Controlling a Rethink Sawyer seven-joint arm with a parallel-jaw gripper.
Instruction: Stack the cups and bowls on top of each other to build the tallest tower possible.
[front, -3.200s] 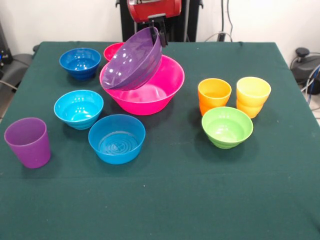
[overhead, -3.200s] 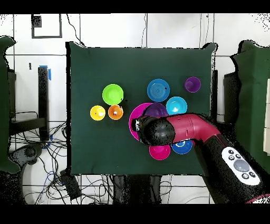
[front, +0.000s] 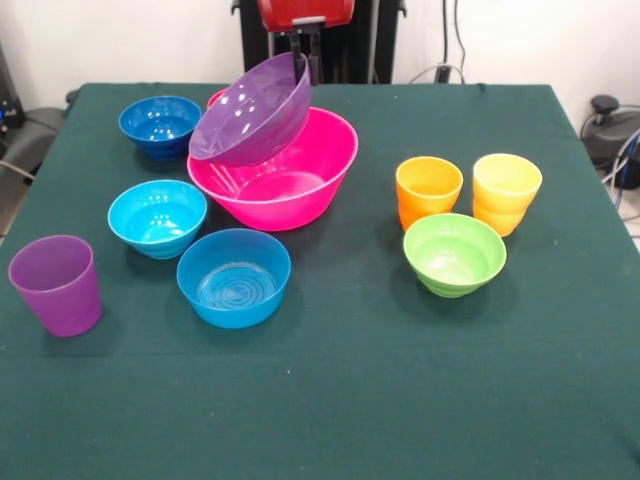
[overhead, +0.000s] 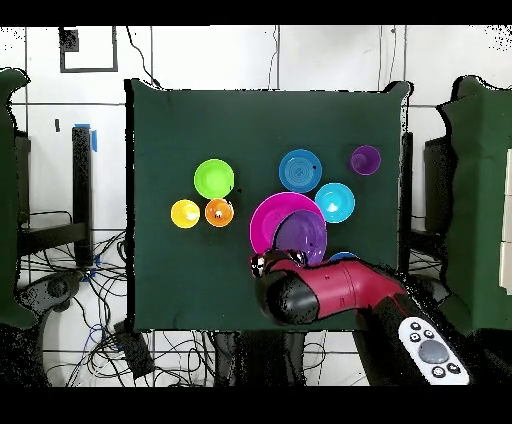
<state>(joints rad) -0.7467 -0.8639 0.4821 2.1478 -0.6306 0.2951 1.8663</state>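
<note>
I see my gripper (front: 298, 50) pinching the rim of the purple bowl (front: 250, 112), which hangs tilted, its lower edge resting inside the hot-pink bowl (front: 300, 185) just below, slightly left of centre.

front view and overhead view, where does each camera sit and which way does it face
Front view: across the table from the robot, facing its pedestal; the red arm's hand enters from the top, at the rim of the tilted purple bowl.
Overhead view: above the table, looking straight down, robot base at the bottom; the red arm reaches up.
Both show the purple bowl leaning in the hot-pink bowl, turned half round between views.
</note>
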